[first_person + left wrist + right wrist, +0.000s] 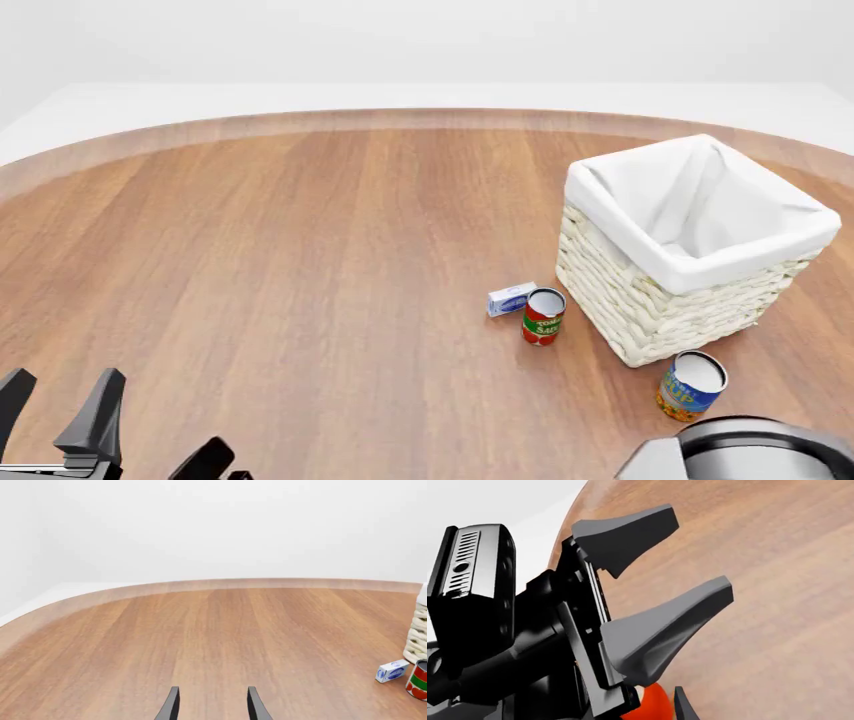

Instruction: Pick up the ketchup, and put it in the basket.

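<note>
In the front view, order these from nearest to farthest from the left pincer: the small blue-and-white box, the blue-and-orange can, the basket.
Left pincer sits bottom left.
1. Small blue-and-white box, centre-right.
2. Blue-and-orange can, lower right.
3. Basket, right, behind the can; close to the can's rank.

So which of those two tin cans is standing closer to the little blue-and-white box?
The short red-and-green tin can, standing right beside the small box. The blue-and-orange tin can stands farther off, past the wicker basket's near corner.
</note>
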You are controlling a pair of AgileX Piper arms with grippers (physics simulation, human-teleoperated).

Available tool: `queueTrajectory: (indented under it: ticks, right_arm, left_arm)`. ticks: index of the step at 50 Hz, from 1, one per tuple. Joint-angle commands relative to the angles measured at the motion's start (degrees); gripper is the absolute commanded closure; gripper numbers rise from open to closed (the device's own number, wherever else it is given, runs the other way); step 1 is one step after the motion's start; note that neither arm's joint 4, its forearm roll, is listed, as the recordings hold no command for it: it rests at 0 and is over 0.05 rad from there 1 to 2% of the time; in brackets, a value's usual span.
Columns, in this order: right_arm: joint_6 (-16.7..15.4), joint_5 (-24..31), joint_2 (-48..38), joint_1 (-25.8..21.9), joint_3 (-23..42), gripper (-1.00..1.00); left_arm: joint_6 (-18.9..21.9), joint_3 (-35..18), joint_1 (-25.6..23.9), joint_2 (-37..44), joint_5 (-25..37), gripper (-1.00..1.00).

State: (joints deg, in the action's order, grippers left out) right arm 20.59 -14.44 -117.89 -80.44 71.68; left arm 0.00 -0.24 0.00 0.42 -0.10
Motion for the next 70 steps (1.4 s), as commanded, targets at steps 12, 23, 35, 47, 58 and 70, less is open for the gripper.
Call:
queueTrajectory:
  ticks: [12,23,35,47,58,70]
  right_arm:
    - [-0.4,0.5,-2.9,0.1,2.0,-1.0]
    - [-0.9,0.1,-2.4,0.3,1.6,1.0]
    - [-1.1,-0.3,-0.6,1.0,0.4,1.0]
    - [-1.0,-1.5,1.3,1.7,-1.4,1.0]
    - [-0.2,-1.8,2.1,3.0,-2.2,1.0]
    - [1.0,-2.9,3.3,4.6,-3.7,1.0]
  left_arm:
    - [0.0,0.0,0.0,0.0,0.0,-1.0]
    - [0.0,0.0,0.0,0.0,0.0,-1.0]
    - [0.0,0.0,0.0,0.0,0.0,-1.0]
    - [0.0,0.0,0.0,0.0,0.0,-1.0]
    - [0.0,0.0,0.0,0.0,0.0,-1.0]
    - [0.0,0.0,0.0,0.0,0.0,-1.0]
